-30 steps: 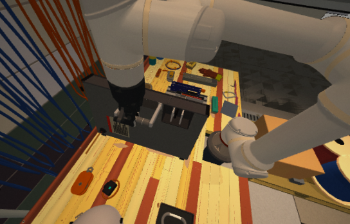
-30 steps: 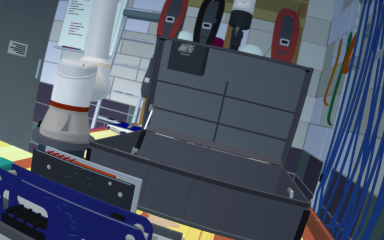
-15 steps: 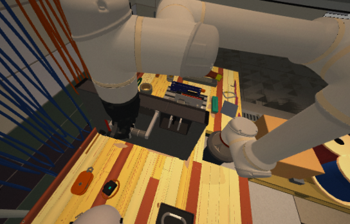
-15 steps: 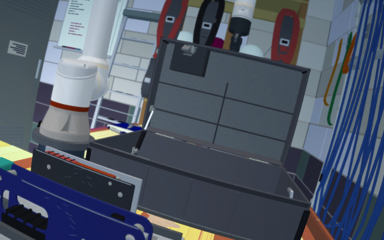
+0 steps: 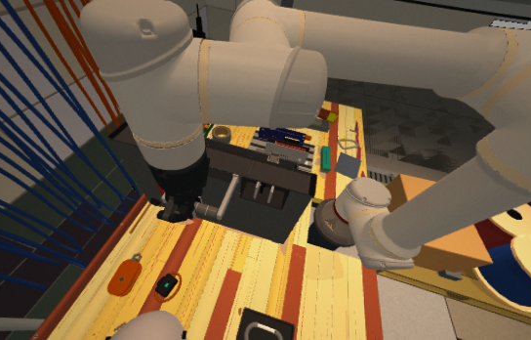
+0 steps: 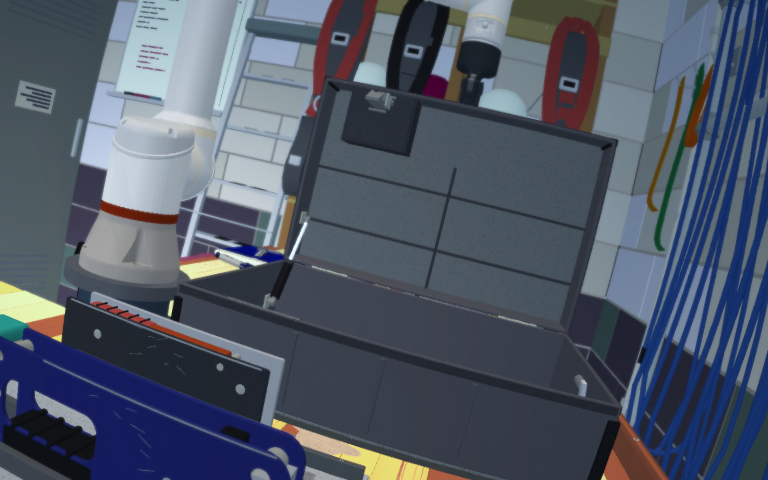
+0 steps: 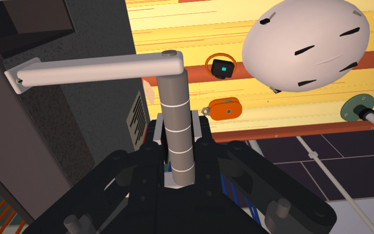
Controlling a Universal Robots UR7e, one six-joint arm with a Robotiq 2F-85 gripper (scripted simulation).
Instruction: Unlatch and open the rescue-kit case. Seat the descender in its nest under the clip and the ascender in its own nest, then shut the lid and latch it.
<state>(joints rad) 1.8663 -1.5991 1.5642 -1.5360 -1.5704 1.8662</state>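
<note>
The lid point(image 6: 454, 196) of the dark rescue-kit case point(image 6: 412, 369) stands raised well above the case body, its grey lined inside facing the second side camera. The grey ribbed lid handle point(image 7: 177, 136) point(image 5: 206, 211), on a pale arm fixed to the lid's outer face, is held in my closed gripper point(image 7: 178, 142) point(image 5: 177, 214) at the lid's free edge. On the striped bench beyond lie an orange pulley point(image 7: 225, 108) point(image 5: 124, 277) and a black headlamp with an orange strap point(image 7: 222, 68) point(image 5: 168, 285), apart from each other and from the case.
A white vented helmet point(image 7: 306, 46) sits on the bench beside the two devices. Blue ropes point(image 6: 727, 238) hang close to the case's right side. A blue plate rack point(image 6: 132, 416) stands by the case, with the arm's base point(image 6: 138, 226) behind.
</note>
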